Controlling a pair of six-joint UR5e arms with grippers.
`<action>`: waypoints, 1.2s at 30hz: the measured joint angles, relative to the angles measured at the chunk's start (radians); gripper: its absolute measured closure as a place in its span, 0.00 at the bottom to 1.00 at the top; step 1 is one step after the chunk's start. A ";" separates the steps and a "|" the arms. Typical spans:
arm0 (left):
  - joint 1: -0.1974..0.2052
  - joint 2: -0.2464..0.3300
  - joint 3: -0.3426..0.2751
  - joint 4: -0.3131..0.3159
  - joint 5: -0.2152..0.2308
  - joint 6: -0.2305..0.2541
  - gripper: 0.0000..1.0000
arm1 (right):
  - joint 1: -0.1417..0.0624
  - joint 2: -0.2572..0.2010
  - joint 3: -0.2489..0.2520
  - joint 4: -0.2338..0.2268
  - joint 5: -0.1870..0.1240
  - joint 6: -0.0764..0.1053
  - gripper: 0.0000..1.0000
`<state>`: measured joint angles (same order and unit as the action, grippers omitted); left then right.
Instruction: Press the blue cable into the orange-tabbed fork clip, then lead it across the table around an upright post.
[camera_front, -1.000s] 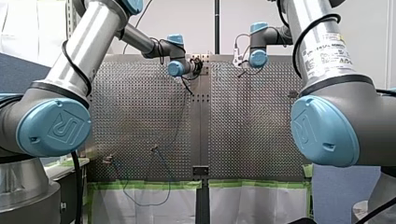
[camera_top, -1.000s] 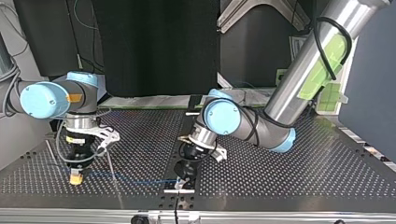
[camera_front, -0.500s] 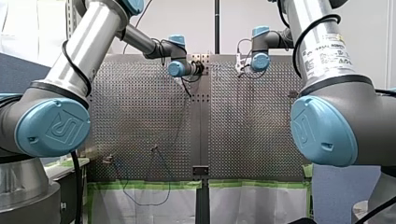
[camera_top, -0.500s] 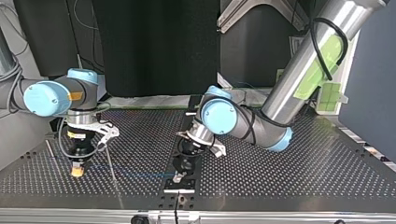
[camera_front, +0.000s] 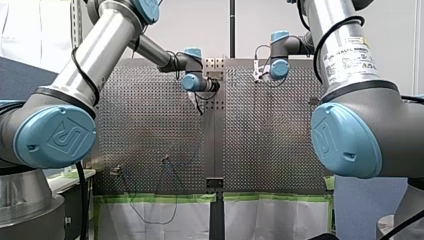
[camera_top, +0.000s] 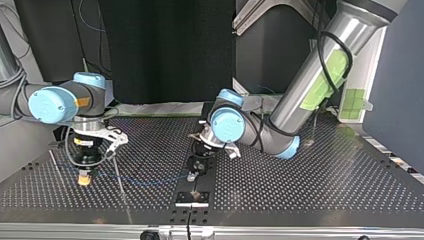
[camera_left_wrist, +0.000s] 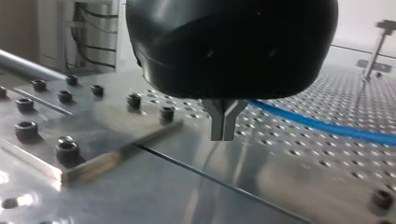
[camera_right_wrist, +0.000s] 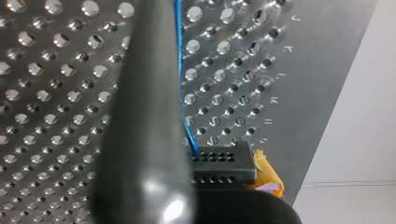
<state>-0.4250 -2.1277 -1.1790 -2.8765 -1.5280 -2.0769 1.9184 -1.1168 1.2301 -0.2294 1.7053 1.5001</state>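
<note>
The blue cable (camera_top: 145, 178) lies low over the perforated table (camera_top: 310, 190), running between my two grippers. My right gripper (camera_top: 84, 178), with yellow pads, is shut on one end of it; in the right wrist view the cable (camera_right_wrist: 180, 70) runs straight into the black jaw block beside a yellow pad (camera_right_wrist: 267, 173). My left gripper (camera_left_wrist: 223, 133) hangs just above the plate with its metal fingers shut on the cable's other end. In the top view my left gripper (camera_top: 192, 175) stands behind a small bracket (camera_top: 192, 196).
A thin upright post (camera_left_wrist: 377, 53) stands far across the table. A grey rod (camera_right_wrist: 144, 116) crosses close before the right wrist camera. Bolts and a flat bar (camera_left_wrist: 119, 155) lie beside my left gripper. Two small fixtures (camera_front: 116, 171) (camera_front: 165, 160) sit near the front view's near edge.
My left gripper has moved down. My right gripper has shifted slightly the same way, taking the cable end with it.
</note>
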 joint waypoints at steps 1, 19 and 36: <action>0.000 -0.001 0.000 -0.003 -0.002 0.006 1.00 | 0.000 0.000 0.002 0.000 0.001 0.000 1.00; -0.011 -0.002 0.000 -0.065 -0.043 0.083 0.93 | 0.007 0.030 0.025 -0.002 0.009 -0.011 1.00; -0.026 -0.002 0.000 -0.134 -0.075 0.139 0.30 | 0.012 0.074 0.027 -0.002 0.010 -0.011 1.00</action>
<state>-0.4506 -2.1294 -1.1790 -3.0107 -1.6027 -1.9378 1.9300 -1.0430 1.2573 -0.2317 1.7150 1.4894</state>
